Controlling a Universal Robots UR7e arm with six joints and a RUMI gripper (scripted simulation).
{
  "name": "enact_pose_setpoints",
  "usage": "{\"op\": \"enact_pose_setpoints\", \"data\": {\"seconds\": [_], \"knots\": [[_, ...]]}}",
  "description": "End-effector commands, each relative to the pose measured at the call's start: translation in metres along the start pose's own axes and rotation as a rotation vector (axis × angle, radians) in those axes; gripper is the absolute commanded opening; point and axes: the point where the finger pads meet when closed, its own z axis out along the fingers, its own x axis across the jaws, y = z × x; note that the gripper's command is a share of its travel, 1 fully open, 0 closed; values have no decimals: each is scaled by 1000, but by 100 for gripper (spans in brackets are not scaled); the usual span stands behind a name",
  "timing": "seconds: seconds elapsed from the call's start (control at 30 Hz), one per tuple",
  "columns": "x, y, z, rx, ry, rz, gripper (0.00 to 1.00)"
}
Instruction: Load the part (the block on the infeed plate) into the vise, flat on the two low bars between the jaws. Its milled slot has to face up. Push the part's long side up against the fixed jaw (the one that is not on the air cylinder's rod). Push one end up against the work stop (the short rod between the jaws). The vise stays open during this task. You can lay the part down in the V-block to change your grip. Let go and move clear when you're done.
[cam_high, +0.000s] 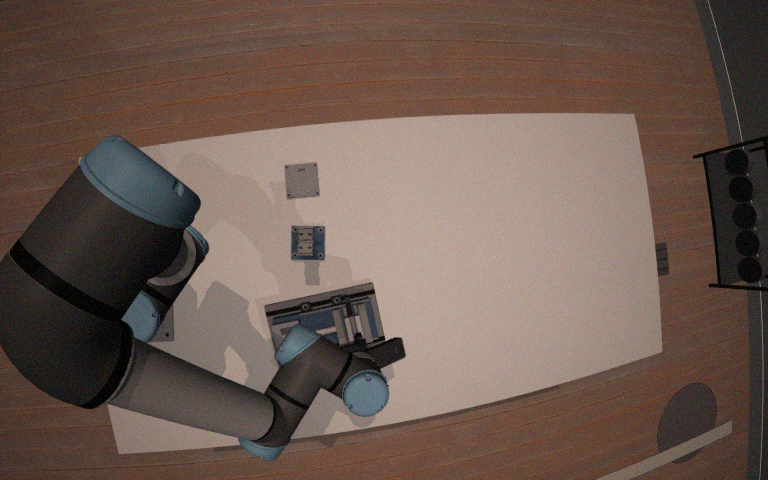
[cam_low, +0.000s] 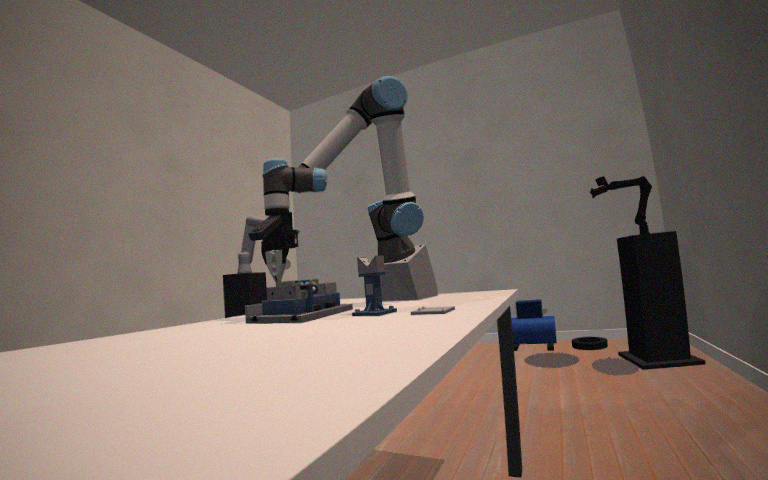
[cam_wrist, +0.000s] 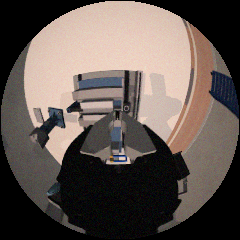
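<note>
The vise (cam_high: 367, 288) (cam_low: 300, 314) (cam_wrist: 102, 82) stands open. The part, a pale block (cam_high: 352, 324) (cam_wrist: 95, 105), appears to lie lengthwise between its jaws. The slot and any small gaps at the fixed jaw (cam_wrist: 97, 94) or work stop are too small to tell. My gripper (cam_low: 277, 281) (cam_wrist: 117, 111) is shut and empty, pointing down, with its fingertips at one end of the part; contact cannot be told. In the top view the arm hides the fingertips. The infeed plate (cam_high: 301, 181) (cam_low: 433, 310) (cam_wrist: 38, 115) has no part on it.
The V-block (cam_high: 305, 242) (cam_low: 370, 267) (cam_wrist: 40, 136) is empty on its blue stand, between the vise and the infeed plate. My forearm and wrist hang over the near-left part of the vise in the top view. The vise jaws rise close beside the fingertips.
</note>
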Motion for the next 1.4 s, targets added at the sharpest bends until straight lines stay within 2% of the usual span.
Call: {"op": "enact_pose_setpoints", "data": {"seconds": [0.0,1.37], "knots": [[-1,0,0,1,1,0,0],[-5,0,0,1,1,0,0]]}}
